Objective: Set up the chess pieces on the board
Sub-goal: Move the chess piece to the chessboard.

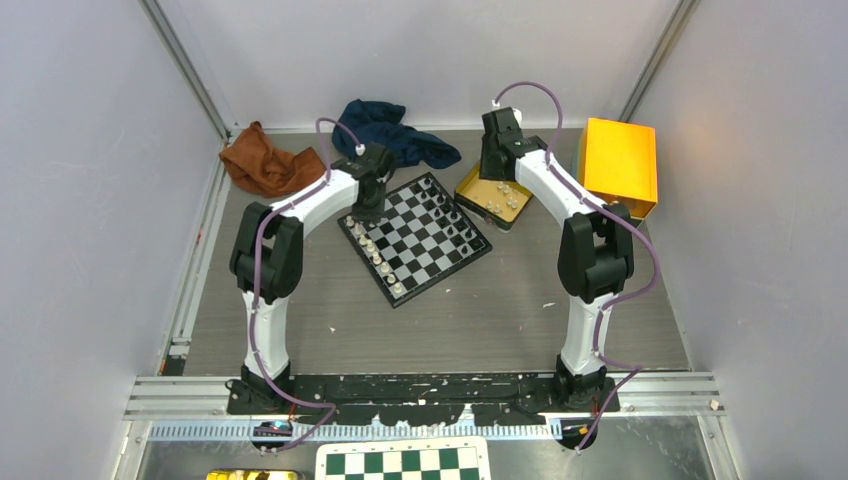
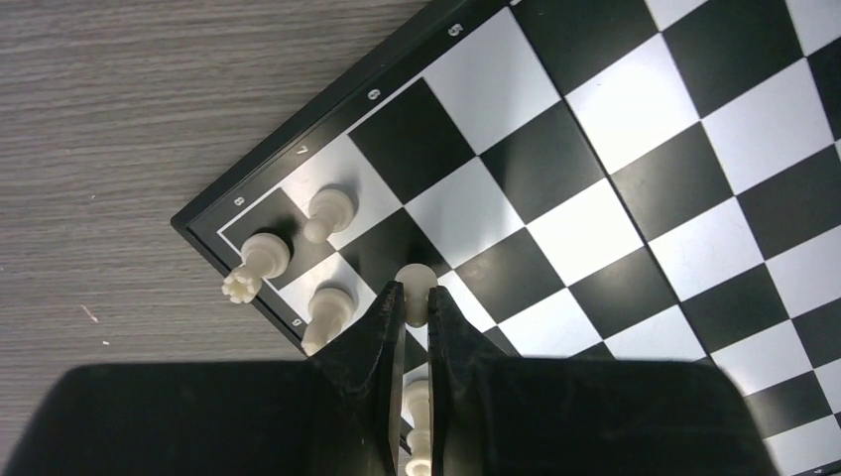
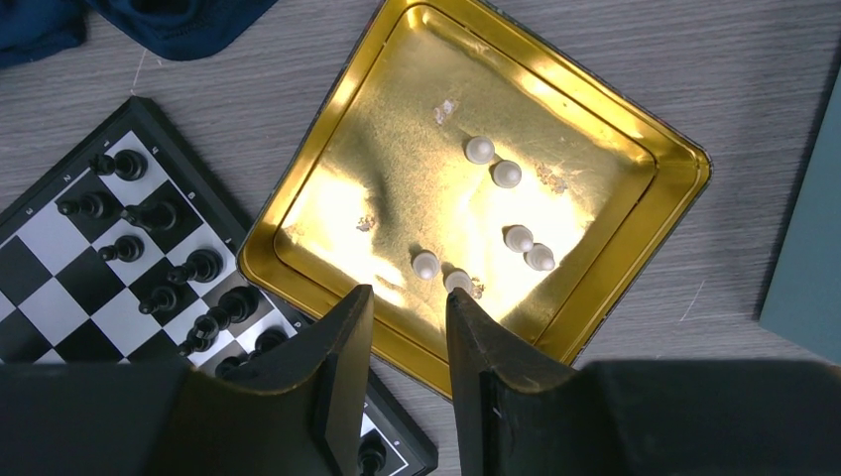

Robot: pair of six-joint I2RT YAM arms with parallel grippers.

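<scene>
As left end effector (image 2: 414,295) pinches white piece (image 2: 413,273), tin (image 3: 417,99) holds six.

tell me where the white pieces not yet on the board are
Six white pieces lie in the gold tin, just right of the board, beneath the right claw in the right wrist view.

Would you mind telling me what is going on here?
A chessboard is being set up. The left gripper is shut on a white piece near the board's corner, beside three placed ones. The right gripper hangs open above a gold tin holding six more white pieces. Black pieces line the opposite side.
</scene>
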